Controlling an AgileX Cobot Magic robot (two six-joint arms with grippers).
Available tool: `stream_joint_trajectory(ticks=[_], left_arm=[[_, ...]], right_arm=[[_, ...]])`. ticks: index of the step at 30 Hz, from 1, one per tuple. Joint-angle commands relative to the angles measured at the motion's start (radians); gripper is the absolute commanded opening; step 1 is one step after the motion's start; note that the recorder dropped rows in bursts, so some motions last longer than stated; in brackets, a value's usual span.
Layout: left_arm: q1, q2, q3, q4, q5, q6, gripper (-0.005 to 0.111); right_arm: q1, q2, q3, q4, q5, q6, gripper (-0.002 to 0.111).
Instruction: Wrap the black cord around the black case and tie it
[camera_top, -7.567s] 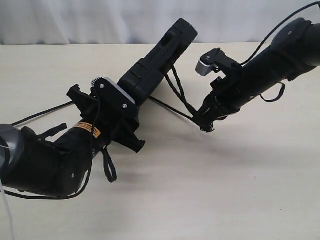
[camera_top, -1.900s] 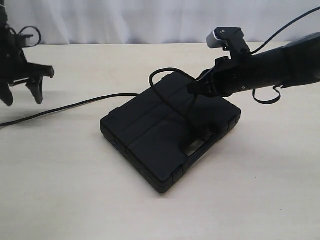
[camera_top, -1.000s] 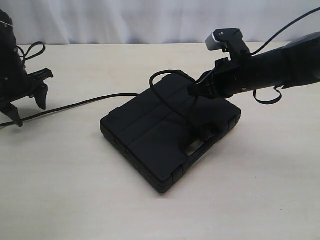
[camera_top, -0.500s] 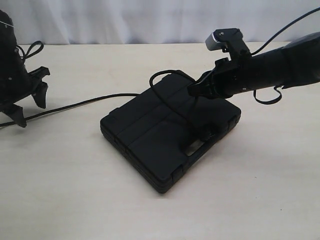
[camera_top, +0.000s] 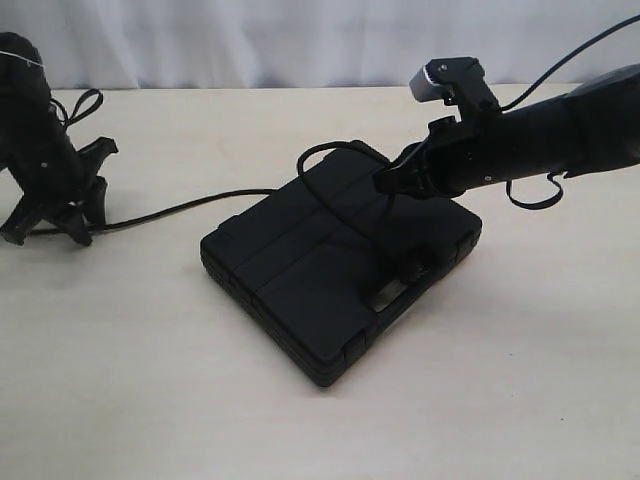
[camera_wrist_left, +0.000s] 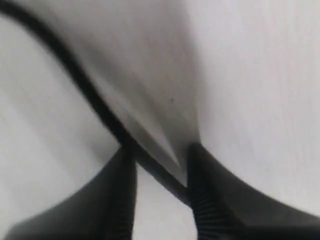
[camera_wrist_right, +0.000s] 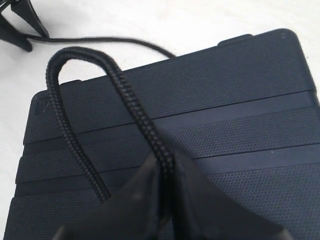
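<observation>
Surface: pale beige table, with a white curtain running along the top of the exterior view.
Case: right in the middle of the frame, the flat, rectangular, matte-plastic black case lies flat on the table. It sits corner-on, with its cut-out handle slot toward the lower right.
Cord: the long thin matte black cord comes in from the left edge and crosses the bare table to the case's upper left side. It arches up in a loop over the far corner and a strand crosses the lid toward the handle slot. The right wrist view shows the braided weave curving over the grooved lid.
Right gripper: the right gripper hangs over the upper right part of the case, well above the lid. Its fingers are clamped tight on the cord.
Left gripper: the left gripper is low at the table on the far left, well apart from the case. Its two fingers straddle the cord. The left wrist view is blurred, so I can't tell whether they are pinching it or just standing beside it.
</observation>
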Motion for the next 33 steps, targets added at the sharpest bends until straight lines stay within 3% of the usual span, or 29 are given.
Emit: stream_joint_trajectory(ticks=[1, 5, 6, 8, 9, 10, 11, 13, 16, 17, 20, 23, 26, 29, 33], left_arm=[[-0.002, 0.025, 0.007, 0.066, -0.091, 0.134, 0.000], [-0.002, -0.005, 0.007, -0.063, -0.295, 0.545, 0.000], [-0.004, -0.023, 0.007, -0.135, -0.331, 0.713, 0.000], [-0.006, -0.051, 0.007, -0.243, -0.346, 0.978, 0.000], [-0.006, -0.084, 0.007, -0.356, -0.322, 1.264, 0.000], [-0.006, -0.096, 0.007, -0.404, -0.299, 1.374, 0.000], [-0.006, -0.115, 0.007, -0.548, -0.235, 1.606, 0.000], [-0.006, -0.119, 0.007, -0.706, -0.140, 1.757, 0.000], [-0.010, -0.119, 0.007, -0.834, -0.221, 1.781, 0.000], [-0.012, -0.119, 0.007, -0.840, -0.214, 1.868, 0.000], [-0.030, -0.119, 0.007, -0.637, -0.021, 2.377, 0.000], [-0.049, -0.119, 0.007, -0.555, 0.030, 2.516, 0.000], [-0.095, -0.119, 0.007, -0.494, 0.028, 2.802, 0.000], [-0.128, -0.119, 0.007, -0.449, -0.020, 2.933, 0.000], [-0.148, -0.119, 0.007, -0.442, -0.138, 2.940, 0.000]], right_arm=[[-0.003, -0.006, 0.002, -0.004, 0.005, -0.007, 0.004], [-0.003, -0.006, 0.002, 0.003, -0.007, -0.007, 0.004], [-0.003, -0.006, 0.002, 0.003, -0.007, -0.007, 0.004], [-0.003, -0.006, 0.002, 0.003, -0.011, -0.007, 0.004], [-0.003, -0.006, 0.002, 0.003, -0.011, -0.007, 0.004], [-0.003, -0.006, 0.002, 0.005, -0.010, -0.007, 0.004], [-0.003, -0.006, 0.002, 0.015, -0.010, -0.007, 0.004], [-0.003, -0.006, 0.002, 0.028, -0.013, -0.007, 0.004], [-0.003, -0.006, 0.002, 0.030, -0.011, -0.007, 0.004], [-0.003, -0.006, 0.002, 0.051, 0.001, -0.007, 0.004], [-0.003, -0.006, 0.002, 0.143, 0.064, -0.064, 0.004], [-0.003, -0.006, 0.002, 0.181, 0.069, -0.074, 0.004], [-0.003, -0.006, 0.002, 0.183, 0.069, -0.082, 0.004], [-0.003, -0.006, 0.002, 0.183, 0.069, -0.083, 0.004], [-0.003, -0.006, 0.002, 0.183, 0.069, -0.091, 0.004]])
